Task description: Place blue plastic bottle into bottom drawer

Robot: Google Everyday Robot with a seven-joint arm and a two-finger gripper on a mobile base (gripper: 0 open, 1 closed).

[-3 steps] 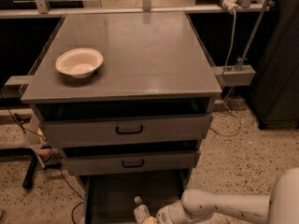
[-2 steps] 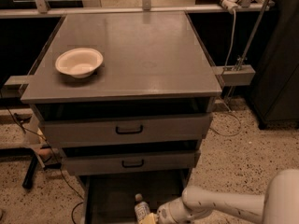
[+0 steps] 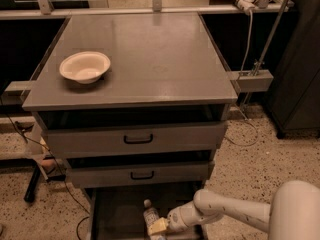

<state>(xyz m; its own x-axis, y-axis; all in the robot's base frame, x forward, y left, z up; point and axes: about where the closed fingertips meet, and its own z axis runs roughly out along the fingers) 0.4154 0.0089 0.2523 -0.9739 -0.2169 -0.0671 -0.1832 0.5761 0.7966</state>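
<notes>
A small clear blue plastic bottle [image 3: 150,216] with a white cap sits at six o'clock in the view, inside the open bottom drawer [image 3: 117,211]. Its cap points toward twelve o'clock and its body runs down toward the lower edge. It cannot be told whether it rests on the dark drawer floor or hangs just above it.

The gripper [image 3: 159,227], pale and yellowish at its tip, is against the bottle's lower end at about five o'clock from the cap. It is clamped on the bottle and has not let go. The white arm [image 3: 235,211] reaches in low from four o'clock, probably so that it can pass under the closed drawers above.

The bottom drawer is pulled out toward the viewer, which leaves its shallow tray open from above. Only the bottle and the gripper can be seen in it. The task looks nearly done.

Above it, toward twelve o'clock, the middle drawer [image 3: 140,174] and top drawer [image 3: 135,140] are shut, each with a black handle, and their contents are hidden. A white bowl [image 3: 85,67] sits at ten o'clock on the grey cabinet top [image 3: 160,49]. It appears empty.
</notes>
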